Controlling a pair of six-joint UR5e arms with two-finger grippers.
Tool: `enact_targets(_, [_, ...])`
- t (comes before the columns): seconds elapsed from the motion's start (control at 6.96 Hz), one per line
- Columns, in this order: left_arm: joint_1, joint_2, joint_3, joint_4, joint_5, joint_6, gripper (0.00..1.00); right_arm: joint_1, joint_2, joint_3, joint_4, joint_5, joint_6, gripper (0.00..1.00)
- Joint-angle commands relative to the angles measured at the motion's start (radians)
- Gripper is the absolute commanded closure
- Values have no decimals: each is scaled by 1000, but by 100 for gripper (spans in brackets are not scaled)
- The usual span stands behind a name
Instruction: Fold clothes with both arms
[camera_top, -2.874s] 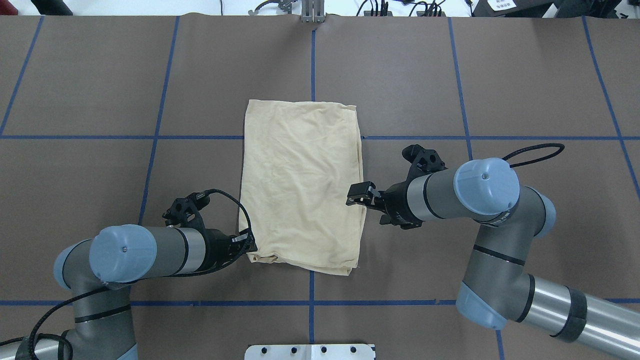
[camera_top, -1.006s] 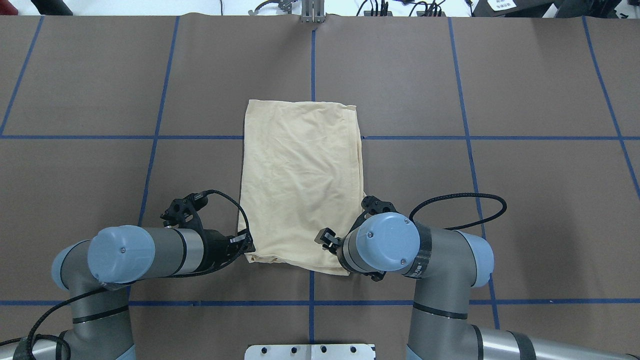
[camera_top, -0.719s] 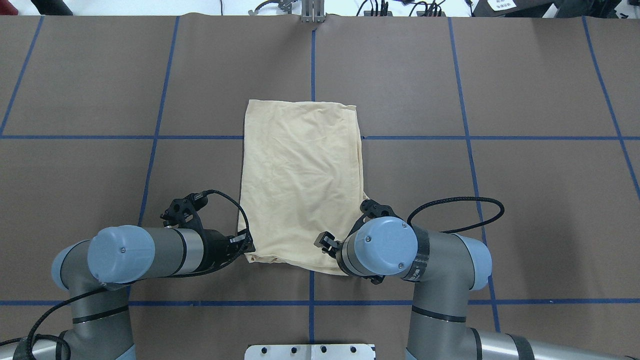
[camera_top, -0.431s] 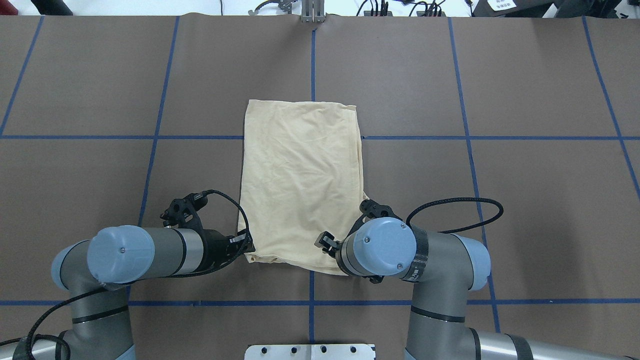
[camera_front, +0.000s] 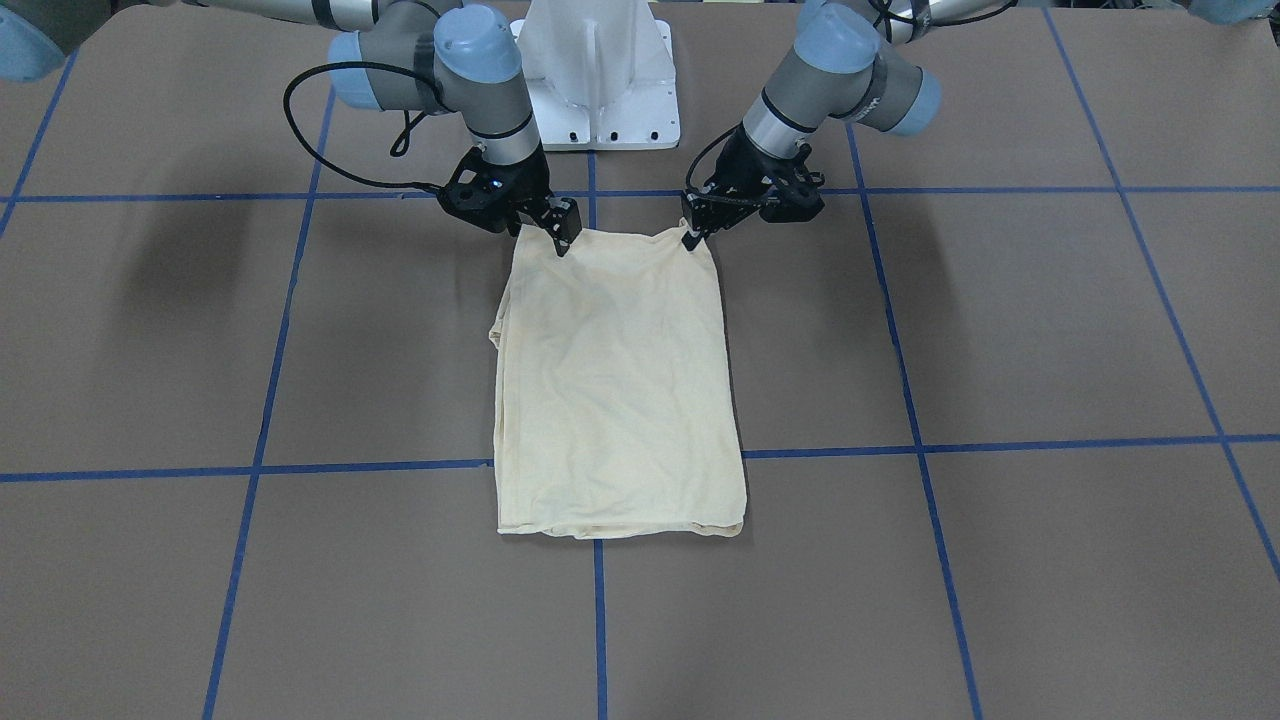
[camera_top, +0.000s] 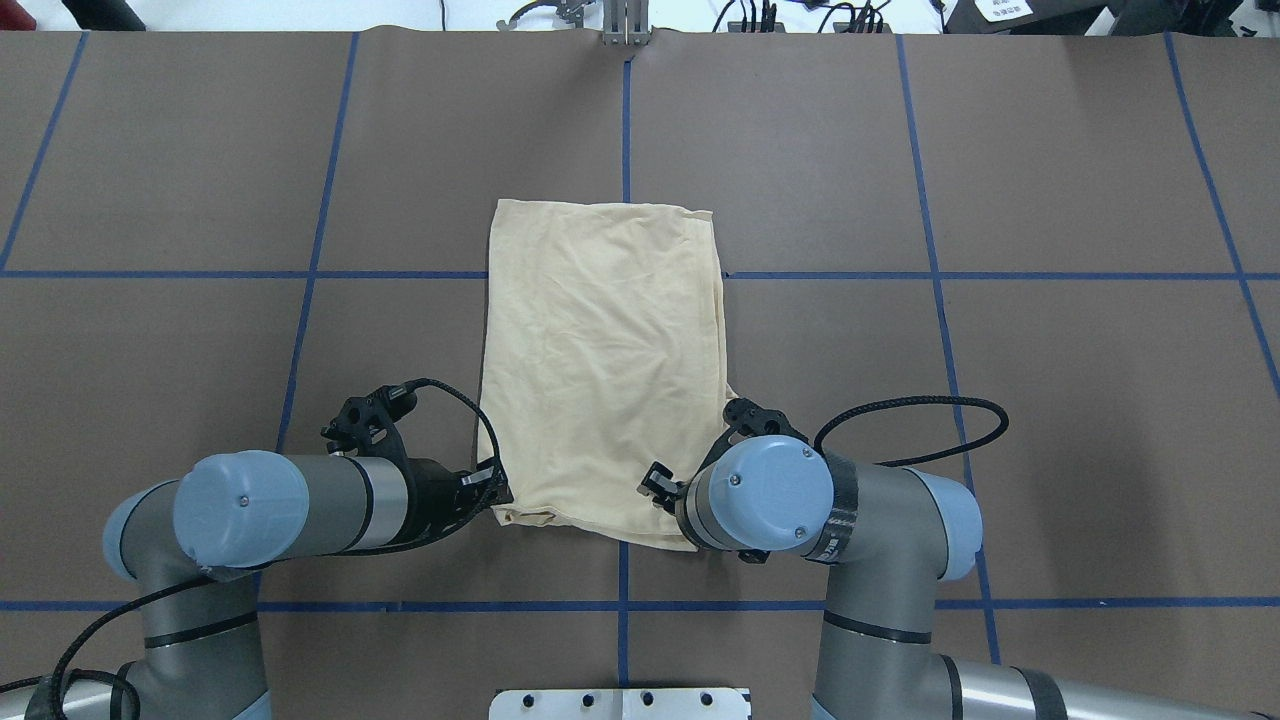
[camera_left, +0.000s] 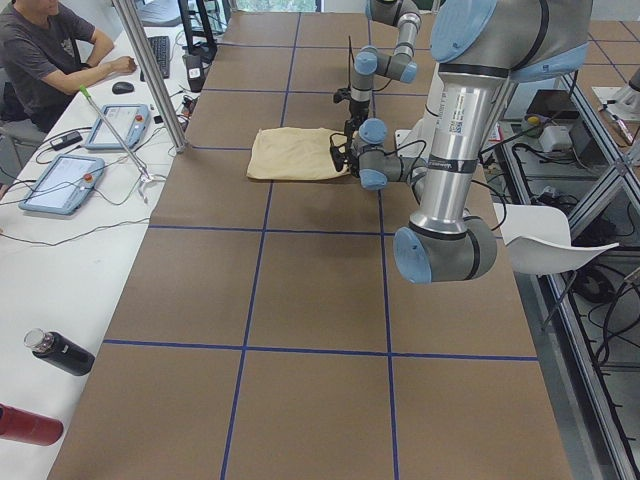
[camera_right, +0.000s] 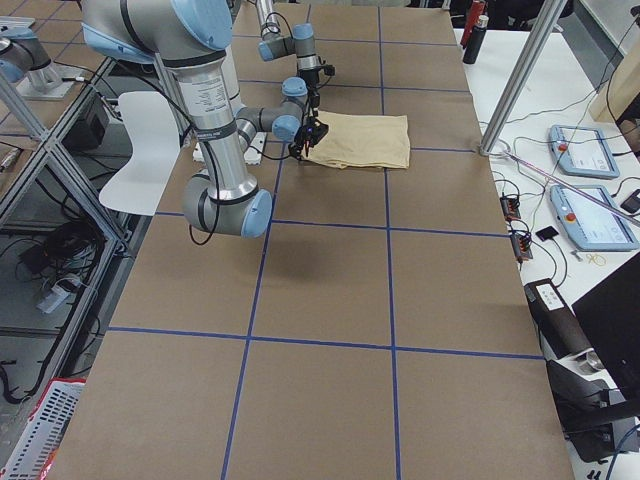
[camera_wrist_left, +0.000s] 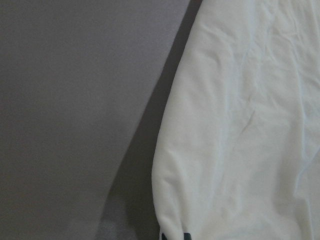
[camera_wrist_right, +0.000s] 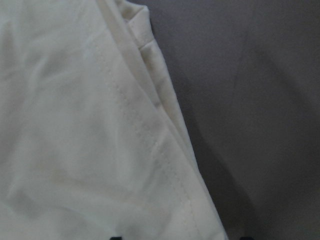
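T-shirt is lying folded on tabletop. Left claw is pinching one robot-side corner (tips nearly together); right claw is gaping wide at the other, gripping nothing.

On the overhead view you have bare desk open around the T-shirt: the upper half of the frame and the wide stretches at far left and far right give a gripper free passage. The lower middle is crowded, where the left gripper and the right gripper sit at the cloth's two lower corners, with the left arm, the right arm and a looped black cable bulking behind them. Only a narrow lane runs between the two grippers along the lower hem, and the white pedestal base closes the bottom edge.
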Motion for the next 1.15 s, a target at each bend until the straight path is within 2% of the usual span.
enact_targets(0.0, [-2,4,-8,2,0,-3,100,-1,5,-1,-2,0,1,23])
enact_targets(0.29, [-4,4,-16,2,0,-6,100,-1,0,-1,-2,0,1,39])
enact_targets(0.43, [-2,7,-33,38,0,-6,100,-1,6,-1,-2,0,3,49])
enact_targets(0.57, [-1,0,-50,75,0,-6,100,-1,8,-1,-2,0,3,52])
enact_targets(0.86, [-1,1,-58,80,0,-6,100,-1,9,1,0,-2,32,100])
enact_targets(1.01, [-1,-2,-58,80,0,-6,100,-1,11,-1,0,0,32,100])
